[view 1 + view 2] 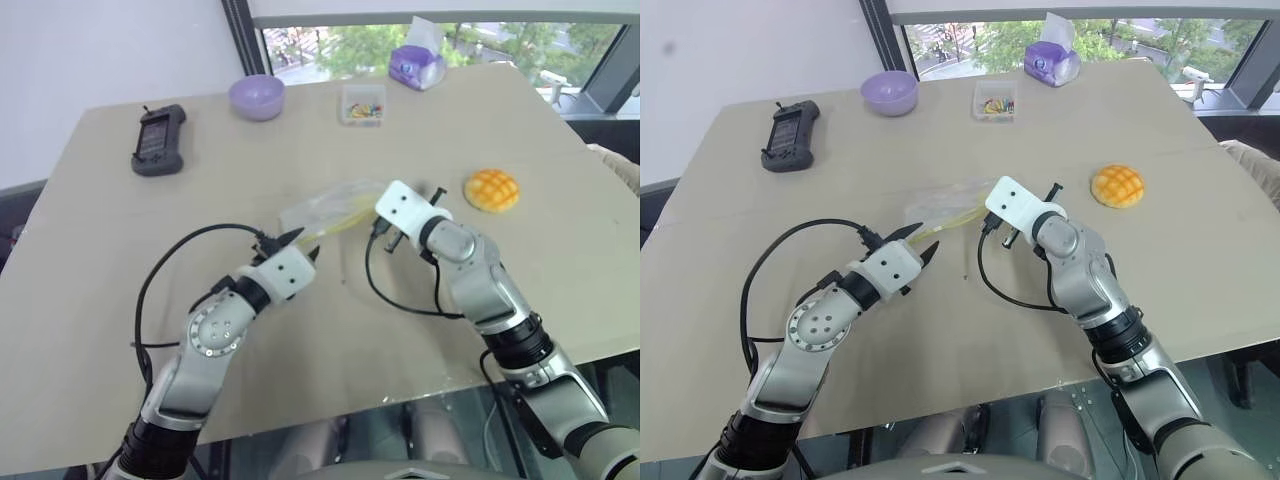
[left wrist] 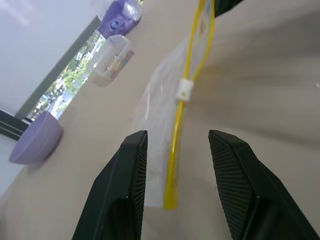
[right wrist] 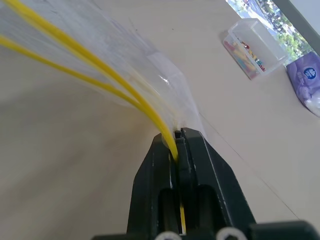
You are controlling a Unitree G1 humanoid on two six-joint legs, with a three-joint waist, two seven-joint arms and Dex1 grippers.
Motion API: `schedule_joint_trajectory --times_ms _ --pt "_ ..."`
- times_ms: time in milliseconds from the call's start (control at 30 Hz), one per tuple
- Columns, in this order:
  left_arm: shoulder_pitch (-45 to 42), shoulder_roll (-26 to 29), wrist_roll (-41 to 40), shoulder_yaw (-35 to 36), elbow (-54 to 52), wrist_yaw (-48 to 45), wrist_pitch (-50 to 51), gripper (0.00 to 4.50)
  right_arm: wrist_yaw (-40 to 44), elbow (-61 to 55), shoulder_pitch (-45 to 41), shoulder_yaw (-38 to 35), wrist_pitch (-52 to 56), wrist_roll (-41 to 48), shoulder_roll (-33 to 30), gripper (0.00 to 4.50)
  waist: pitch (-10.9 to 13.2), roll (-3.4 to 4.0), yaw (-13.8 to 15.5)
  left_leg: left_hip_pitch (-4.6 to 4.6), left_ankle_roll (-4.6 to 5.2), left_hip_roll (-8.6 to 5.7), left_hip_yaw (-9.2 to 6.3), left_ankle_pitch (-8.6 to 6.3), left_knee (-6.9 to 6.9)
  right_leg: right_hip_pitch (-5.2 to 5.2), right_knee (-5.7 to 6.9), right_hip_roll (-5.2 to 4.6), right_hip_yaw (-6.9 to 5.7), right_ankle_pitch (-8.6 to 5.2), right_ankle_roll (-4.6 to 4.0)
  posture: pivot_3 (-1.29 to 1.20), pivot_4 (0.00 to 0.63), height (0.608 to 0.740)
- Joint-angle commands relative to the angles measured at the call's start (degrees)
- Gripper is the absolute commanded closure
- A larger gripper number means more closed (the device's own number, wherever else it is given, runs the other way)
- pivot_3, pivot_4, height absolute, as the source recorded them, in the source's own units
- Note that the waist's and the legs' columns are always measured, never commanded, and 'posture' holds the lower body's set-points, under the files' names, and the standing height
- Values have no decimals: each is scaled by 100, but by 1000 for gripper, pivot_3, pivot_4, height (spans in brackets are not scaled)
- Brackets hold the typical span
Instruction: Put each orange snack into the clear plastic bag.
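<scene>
On the far left of the desk [image 1: 90,300] lies a black handset [image 1: 159,141], and a purple bowl [image 1: 257,96] sits past it. The left claw [image 1: 296,245] has its two black fingers partly apart with the end of the bag's yellow zip strip between them, not yet gripped; it points at the near end of the clear plastic bag [image 1: 325,211], which lies in the middle of the desk. The right claw [image 3: 178,137] is pinched tight on the bag's yellow zip strip [image 3: 100,70] at the other end. Farther back sit a small clear box [image 1: 363,103] and a purple tissue pack [image 1: 417,66]. The orange snack [image 1: 491,189] rests on the desk, right of the bag and apart from it.
</scene>
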Motion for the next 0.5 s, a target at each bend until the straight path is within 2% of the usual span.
schedule_joint_trajectory --times_ms 33,267,367,433,467,500 --pt "-43 -18 44 73 -110 108 -130 2457 -39 -215 -103 21 -96 -17 -13 4500 0 0 0 0 0 0 0 0 1 0 0 0 0 0 0 0 150 736" --pt "-97 -34 39 73 -55 152 -163 2457 -48 -191 -109 14 -107 -20 -27 4500 0 0 1 0 0 0 0 0 5 0 5 0 0 0 0 0 150 736" --pt "-100 -37 54 79 -68 179 -158 3229 -56 -185 -103 20 -117 -20 -22 4500 0 0 -1 0 0 0 0 0 7 0 7 0 0 0 0 0 150 736" --pt "-91 -41 46 82 -90 180 -144 4243 -58 -181 -102 28 -121 -18 -13 4500 0 0 -2 0 -1 0 0 0 7 0 8 0 0 0 0 0 150 736" --pt "-84 -42 43 83 -99 179 -140 4446 -58 -179 -104 31 -121 -18 -8 4500 0 0 -1 0 -1 0 0 0 8 0 8 0 0 0 0 0 150 736" --pt "-72 -42 41 85 -104 176 -134 4446 -58 -176 -107 33 -122 -17 -4 4500 0 0 0 0 -1 0 0 0 8 0 8 0 0 0 0 0 150 736"
